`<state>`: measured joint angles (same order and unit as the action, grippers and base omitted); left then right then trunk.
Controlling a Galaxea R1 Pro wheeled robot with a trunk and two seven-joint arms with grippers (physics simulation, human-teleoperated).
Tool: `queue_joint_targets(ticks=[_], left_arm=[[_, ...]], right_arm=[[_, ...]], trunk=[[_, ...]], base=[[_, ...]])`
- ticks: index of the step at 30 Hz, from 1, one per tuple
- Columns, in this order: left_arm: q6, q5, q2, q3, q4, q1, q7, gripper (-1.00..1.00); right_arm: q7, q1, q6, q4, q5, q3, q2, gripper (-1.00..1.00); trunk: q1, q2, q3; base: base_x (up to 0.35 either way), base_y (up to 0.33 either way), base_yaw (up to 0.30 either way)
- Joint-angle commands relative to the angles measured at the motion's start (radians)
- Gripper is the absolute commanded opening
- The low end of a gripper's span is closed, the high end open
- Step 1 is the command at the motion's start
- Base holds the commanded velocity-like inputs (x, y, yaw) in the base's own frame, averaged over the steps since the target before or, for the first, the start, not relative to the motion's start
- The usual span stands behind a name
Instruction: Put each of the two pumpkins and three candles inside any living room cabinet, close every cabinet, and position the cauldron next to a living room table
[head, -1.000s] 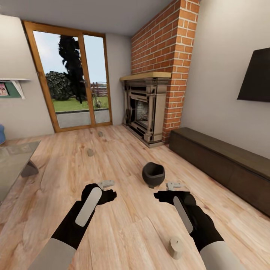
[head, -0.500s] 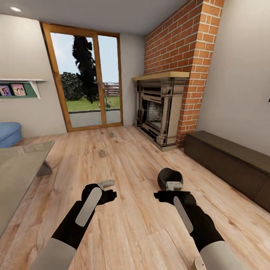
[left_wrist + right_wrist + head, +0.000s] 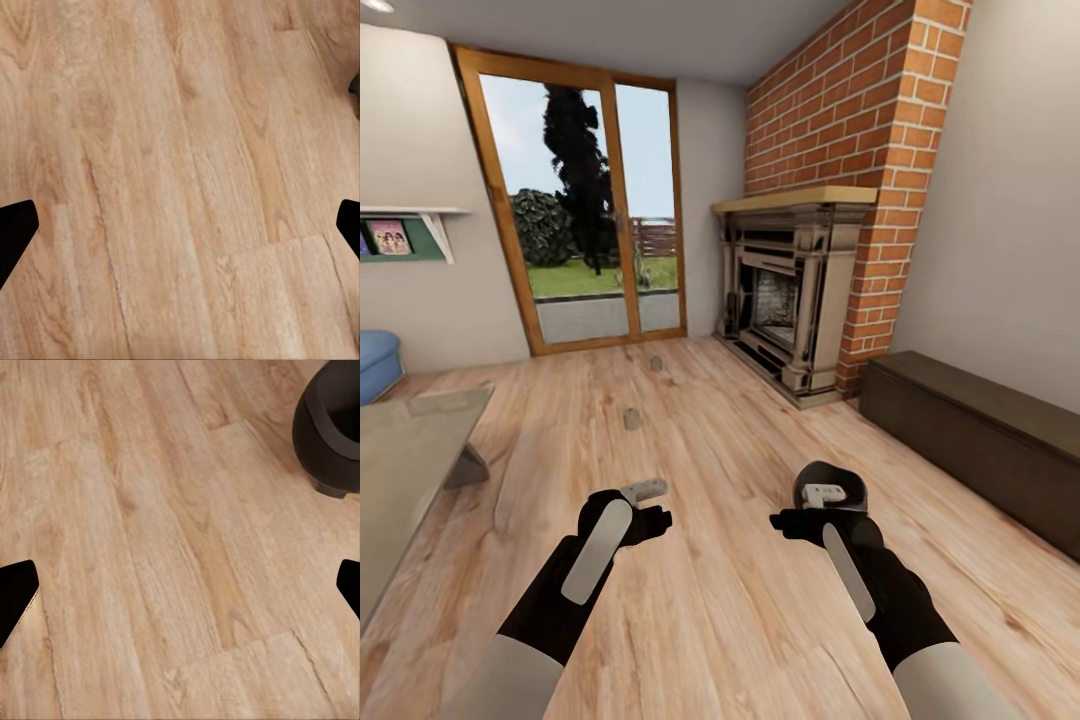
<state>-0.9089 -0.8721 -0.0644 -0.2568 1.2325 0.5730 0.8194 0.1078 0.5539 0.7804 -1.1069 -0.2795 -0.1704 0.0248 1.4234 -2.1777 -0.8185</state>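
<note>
Floor (image 3: 710,440): light tan wood planks with darker grain streaks. Cauldron (image 3: 828,476), lower right of centre: matte black. Two candles (image 3: 631,419), mid-frame: beige-tan. Cabinet (image 3: 980,440), right edge: dark brown. Chimney (image 3: 840,110), upper right: red-orange brick, pale mortar lines. Fireplace (image 3: 790,290): beige surround, tan mantel. Door frame (image 3: 605,200): orange-brown wood. Table (image 3: 400,470), left edge: glossy grey. Sofa (image 3: 375,362): blue. Grippers (image 3: 645,508) (image 3: 822,505): black, grey paddles
</note>
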Motion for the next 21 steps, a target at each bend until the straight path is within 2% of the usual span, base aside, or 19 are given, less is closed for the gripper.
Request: queue_joint_targets(ticks=[1, 15, 21], left_arm=[[-0.001, -0.01, 0.0, -0.001, 0.001, 0.001, 0.01, 1.0], [-0.001, -0.01, 0.0, -0.002, 0.0, 0.0, 0.01, 1.0], [-0.001, -0.01, 0.0, -0.002, -0.001, 0.001, 0.01, 1.0]], right_arm=[[0.01, 0.001, 0.003, -0.001, -0.011, -0.001, 0.0, 1.0], [0.01, 0.0, 0.003, -0.001, -0.011, -0.001, 0.001, 1.0], [0.01, 0.001, 0.003, -0.003, -0.01, -0.001, 0.001, 1.0]], trunk=[[0.0, 0.0, -0.001], [0.0, 0.0, -0.013], [0.0, 0.0, -0.014]], base=[[0.287, 0.209, -0.021], [0.284, 0.212, -0.024], [0.321, 0.091, -0.008]])
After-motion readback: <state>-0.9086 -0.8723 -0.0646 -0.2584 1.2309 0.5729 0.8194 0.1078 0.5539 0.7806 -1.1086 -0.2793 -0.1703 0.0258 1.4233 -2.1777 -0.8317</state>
